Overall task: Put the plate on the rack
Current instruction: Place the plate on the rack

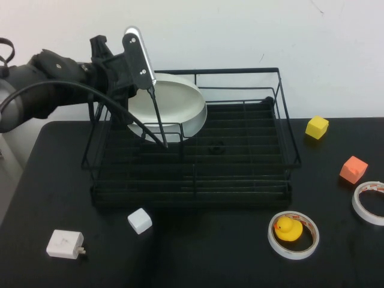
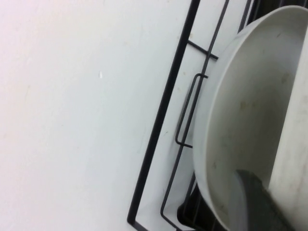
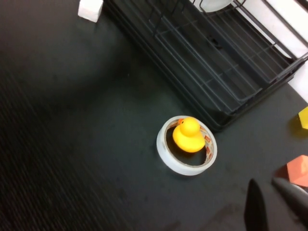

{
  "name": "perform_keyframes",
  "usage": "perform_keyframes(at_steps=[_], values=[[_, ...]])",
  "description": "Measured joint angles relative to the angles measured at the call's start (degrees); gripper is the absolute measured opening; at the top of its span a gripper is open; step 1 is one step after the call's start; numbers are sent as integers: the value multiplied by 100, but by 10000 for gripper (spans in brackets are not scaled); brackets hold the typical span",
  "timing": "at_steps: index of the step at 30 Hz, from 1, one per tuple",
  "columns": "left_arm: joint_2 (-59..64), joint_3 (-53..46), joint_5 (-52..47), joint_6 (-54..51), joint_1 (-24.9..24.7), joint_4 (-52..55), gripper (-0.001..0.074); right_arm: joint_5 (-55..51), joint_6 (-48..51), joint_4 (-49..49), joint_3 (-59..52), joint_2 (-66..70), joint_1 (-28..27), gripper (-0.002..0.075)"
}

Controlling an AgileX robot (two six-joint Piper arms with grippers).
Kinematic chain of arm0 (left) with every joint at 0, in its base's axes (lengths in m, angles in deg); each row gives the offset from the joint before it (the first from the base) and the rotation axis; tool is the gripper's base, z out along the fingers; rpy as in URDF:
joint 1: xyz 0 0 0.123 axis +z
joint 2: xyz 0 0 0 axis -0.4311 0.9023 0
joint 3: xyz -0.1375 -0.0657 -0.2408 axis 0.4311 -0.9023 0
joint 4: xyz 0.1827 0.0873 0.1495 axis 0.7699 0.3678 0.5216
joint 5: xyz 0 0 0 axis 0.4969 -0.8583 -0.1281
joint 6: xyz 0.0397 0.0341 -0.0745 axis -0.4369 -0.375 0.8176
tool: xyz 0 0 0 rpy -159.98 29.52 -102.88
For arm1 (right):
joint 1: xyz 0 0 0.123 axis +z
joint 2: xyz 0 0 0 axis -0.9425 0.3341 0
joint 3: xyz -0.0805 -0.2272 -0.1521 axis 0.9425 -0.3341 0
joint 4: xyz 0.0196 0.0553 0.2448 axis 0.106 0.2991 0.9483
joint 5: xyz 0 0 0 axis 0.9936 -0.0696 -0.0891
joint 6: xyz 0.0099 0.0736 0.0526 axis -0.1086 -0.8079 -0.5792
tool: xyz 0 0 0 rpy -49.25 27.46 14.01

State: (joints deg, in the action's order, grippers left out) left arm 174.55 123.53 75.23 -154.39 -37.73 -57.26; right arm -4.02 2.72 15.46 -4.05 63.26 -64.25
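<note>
The white round plate (image 1: 174, 108) stands tilted on its edge in the back left corner of the black wire rack (image 1: 282, 114). My left gripper (image 1: 144, 81) reaches in from the left above the rack's left rail and is shut on the plate's upper left rim. In the left wrist view the plate (image 2: 240, 120) fills the frame beside the rack's railing (image 2: 166, 106), with one dark finger (image 2: 260, 207) against its inner face. My right gripper (image 3: 263, 185) is out of the high view. It hovers low over the table near the right front, its fingers slightly apart and empty.
A tape roll (image 1: 293, 234) with a yellow duck (image 1: 287, 228) inside lies in front of the rack. A second tape roll (image 1: 369, 202), an orange cube (image 1: 353, 169) and a yellow cube (image 1: 317, 127) sit to the right. A white cube (image 1: 140, 221) and a white charger (image 1: 65, 244) lie front left.
</note>
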Motion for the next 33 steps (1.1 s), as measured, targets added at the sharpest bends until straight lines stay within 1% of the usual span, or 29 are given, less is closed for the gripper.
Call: perform_keyframes(at_steps=[12, 14, 15, 16, 21, 22, 24, 26, 29, 33], values=[[177, 0, -47, -50, 0, -178, 90, 99, 0, -45, 0, 0, 0, -2], [222, 0, -25, -50, 0, -260, 100, 99, 0, -55, 0, 0, 0, -2], [242, 0, 1, -50, 0, -317, 123, 99, 0, -55, 0, 0, 0, -2], [253, 0, 29, -50, 0, -367, 163, 99, 0, -55, 0, 0, 0, -2], [253, 0, 258, -50, 0, -930, 463, 103, 0, -55, 0, 0, 0, -2], [253, 0, 304, -80, 0, -1052, 510, 112, 0, -67, 0, 0, 0, -2], [253, 0, 430, -196, 0, -1214, 554, 112, 0, -81, 0, 0, 0, -2], [242, 0, 549, -291, 0, -1335, 562, 112, 0, -91, 0, 0, 0, -2], [137, 0, 601, -345, -11, -1603, 526, 112, 0, -103, 0, 0, 0, -2], [-207, 0, 696, -349, -47, -2086, 414, 112, 0, -103, 0, 0, 0, -2]])
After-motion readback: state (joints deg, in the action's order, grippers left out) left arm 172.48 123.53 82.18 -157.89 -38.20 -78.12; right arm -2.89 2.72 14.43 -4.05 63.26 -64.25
